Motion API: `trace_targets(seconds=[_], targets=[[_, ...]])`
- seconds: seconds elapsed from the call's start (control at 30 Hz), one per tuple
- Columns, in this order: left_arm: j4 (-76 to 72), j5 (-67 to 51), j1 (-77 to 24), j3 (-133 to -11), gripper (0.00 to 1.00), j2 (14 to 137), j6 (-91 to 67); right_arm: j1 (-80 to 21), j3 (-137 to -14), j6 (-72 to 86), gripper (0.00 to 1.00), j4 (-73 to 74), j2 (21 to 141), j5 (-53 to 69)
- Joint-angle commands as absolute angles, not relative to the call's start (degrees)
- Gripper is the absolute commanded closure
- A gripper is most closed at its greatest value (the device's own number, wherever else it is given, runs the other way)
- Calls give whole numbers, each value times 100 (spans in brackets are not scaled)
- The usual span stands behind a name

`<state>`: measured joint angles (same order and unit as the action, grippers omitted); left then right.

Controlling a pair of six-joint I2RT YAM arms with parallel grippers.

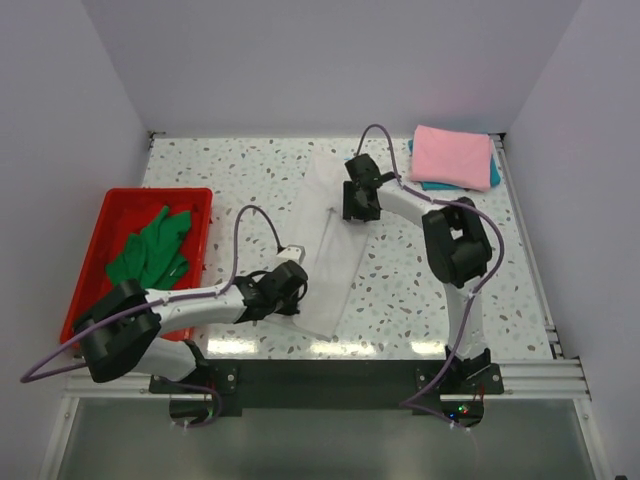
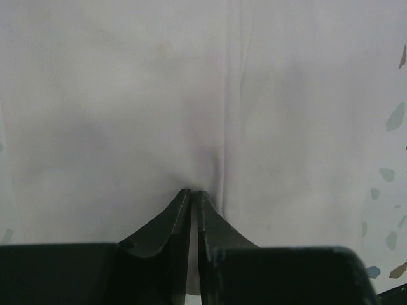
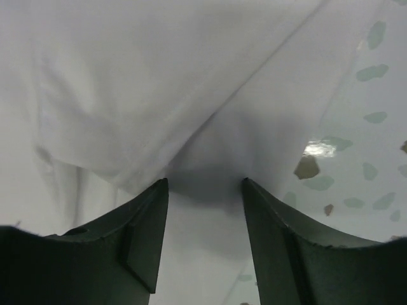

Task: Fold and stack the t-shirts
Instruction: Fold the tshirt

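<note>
Top external view: a large soft-cloth white t-shirt, folded lengthwise into a narrow band, lies diagonally across the middle of the speckled stone-pattern table. The left gripper sits on the band's near end and the right gripper on its right edge, well short of the far end. A folded pink cloth t-shirt rests on a folded teal cloth t-shirt at the far right corner, well apart from the band. Crumpled green cloth t-shirts lie inside the red plastic tray at the left. Left wrist view: the left gripper has its jaws set almost together. Creases in the white t-shirt converge on the tips, so it is judged to be pinching a pleat of that cloth. Right wrist view: the right gripper stands with its jaws well apart over the white t-shirt, with a raised fold edge lying between them; nothing is clamped. Assessment: the step in hand is straightening the band for the crosswise fold. The next move calls for the right jaws to close on the fold edge through all layers. One end should then be lifted and carried over the other with the edges aligned. A single-layer pinch would risk the band coming unfolded.
</note>
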<state>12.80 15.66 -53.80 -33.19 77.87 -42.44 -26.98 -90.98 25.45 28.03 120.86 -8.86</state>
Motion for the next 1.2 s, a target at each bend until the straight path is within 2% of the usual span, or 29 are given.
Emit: trace_targets(seconds=[0.0,0.27,0.37,0.47,0.67,0.87,0.97,1.03,1.17], targets=[[994,1600,-5519,-3419,87,8050,-4552,-2637,-9499,2602,48,2697,12513,-957],[949,1520,-5642,-4007,88,8850,-4737,-2444,-11125,2119,52,3137,13754,-941],[1081,1582,-5643,-4280,85,8956,-4720,-2408,-11872,1890,50,3339,14158,-818],[1090,1626,-5634,-4394,79,8772,-4667,-2408,-12243,1714,42,3454,14081,-782],[1344,1775,-5616,-4641,64,8280,-4553,-2408,-11919,1634,26,3524,13220,-774],[1696,2030,-5467,-4299,61,7402,-4711,-2426,-10225,2108,25,3314,11560,-572],[1723,2074,-5405,-3947,61,7032,-4807,-2557,-8854,2416,29,2980,10628,-483],[1757,2057,-5379,-3745,62,6882,-4851,-2759,-7721,2714,35,2665,9866,-431],[1828,2074,-5379,-3411,63,6680,-4939,-3382,-5918,3242,37,2093,8686,-702]])
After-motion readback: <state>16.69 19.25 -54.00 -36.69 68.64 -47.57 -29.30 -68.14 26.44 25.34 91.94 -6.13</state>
